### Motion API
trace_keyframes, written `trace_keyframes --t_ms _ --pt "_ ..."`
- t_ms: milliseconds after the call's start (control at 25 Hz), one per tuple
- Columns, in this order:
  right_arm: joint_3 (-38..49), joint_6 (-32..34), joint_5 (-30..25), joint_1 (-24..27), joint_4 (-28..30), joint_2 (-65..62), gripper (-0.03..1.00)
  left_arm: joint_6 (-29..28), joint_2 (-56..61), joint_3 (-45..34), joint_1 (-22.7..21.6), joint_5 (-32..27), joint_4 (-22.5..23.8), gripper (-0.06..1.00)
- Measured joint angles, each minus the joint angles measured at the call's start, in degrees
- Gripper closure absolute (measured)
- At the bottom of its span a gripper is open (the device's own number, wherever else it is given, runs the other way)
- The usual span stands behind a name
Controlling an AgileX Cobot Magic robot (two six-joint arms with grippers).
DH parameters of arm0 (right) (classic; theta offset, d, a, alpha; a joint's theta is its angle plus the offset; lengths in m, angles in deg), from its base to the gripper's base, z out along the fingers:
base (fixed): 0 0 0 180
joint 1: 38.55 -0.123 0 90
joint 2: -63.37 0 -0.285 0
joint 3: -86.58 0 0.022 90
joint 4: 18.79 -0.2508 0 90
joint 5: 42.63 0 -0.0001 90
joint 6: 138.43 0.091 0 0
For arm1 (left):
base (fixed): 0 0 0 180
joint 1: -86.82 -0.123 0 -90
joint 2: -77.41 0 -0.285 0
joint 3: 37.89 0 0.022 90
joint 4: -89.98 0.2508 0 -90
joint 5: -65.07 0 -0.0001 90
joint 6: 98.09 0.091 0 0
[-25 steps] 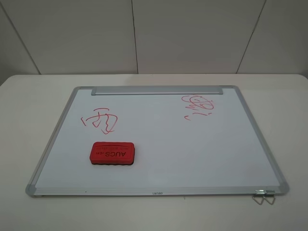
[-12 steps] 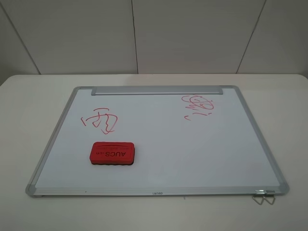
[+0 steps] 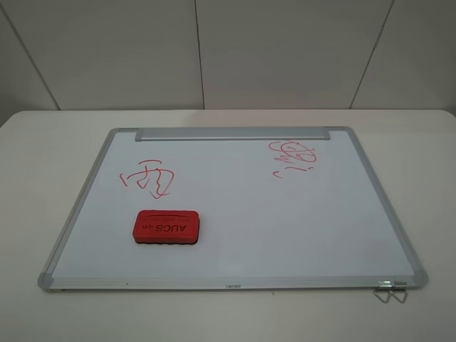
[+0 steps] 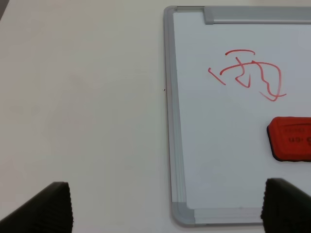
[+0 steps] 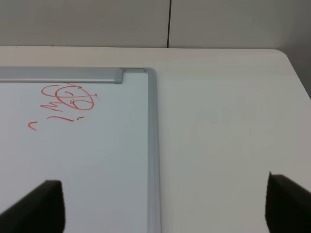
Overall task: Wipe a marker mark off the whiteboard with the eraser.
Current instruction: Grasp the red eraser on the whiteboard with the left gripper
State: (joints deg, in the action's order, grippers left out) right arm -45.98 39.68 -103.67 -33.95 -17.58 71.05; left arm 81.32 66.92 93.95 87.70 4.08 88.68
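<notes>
Since the marker mark (image 3: 148, 179) shows whole and unsmeared in the exterior high view, we judge the task not yet begun. The eraser (image 3: 166, 226) lies flat on the whiteboard (image 3: 285, 228), just on the near side of the mark and apart from it, with no arm in sight. Grasping, carrying and wiping are all left to do. A curly scribble (image 3: 292, 157) sits well apart, towards the far right corner.

In the left wrist view, we see the left gripper (image 4: 170, 208) with its fingers spread wide and nothing between them, over the board's near left corner. The eraser is cut off at the picture's edge, and we cannot read its lettering.

In the right wrist view, the right gripper (image 5: 165, 211) is likewise spread and empty, by the board's right frame. Of the red marks only the curly scribble appears here, and the eraser is out of view.
</notes>
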Motion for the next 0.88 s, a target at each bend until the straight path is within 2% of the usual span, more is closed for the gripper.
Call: trace_keyframes --t_ms 160,240,400,560,720,880 --pt "0.0 0.0 0.0 0.0 0.0 0.0 0.26 1.3 -1.7 0.1 1.9 0.1 -0.7 0.17" --pt "0.0 0.0 0.0 0.0 0.0 0.0 0.26 4.8 -5.8 0.4 3.6 0.6 -1.6 0.17" --pt "0.0 0.0 0.0 0.0 0.0 0.0 0.26 15.9 -17.6 2.1 4.7 6.1 -4.5 0.17" --pt "0.0 0.0 0.0 0.0 0.0 0.0 0.26 30.5 -34.5 6.5 4.8 12.0 -8.5 0.17" --pt "0.0 0.0 0.0 0.0 0.0 0.0 0.26 42.4 -51.4 13.0 4.8 12.1 -14.3 0.17" --pt "0.0 0.0 0.0 0.0 0.0 0.0 0.26 48.1 -66.0 18.8 7.3 11.7 -16.1 0.17"
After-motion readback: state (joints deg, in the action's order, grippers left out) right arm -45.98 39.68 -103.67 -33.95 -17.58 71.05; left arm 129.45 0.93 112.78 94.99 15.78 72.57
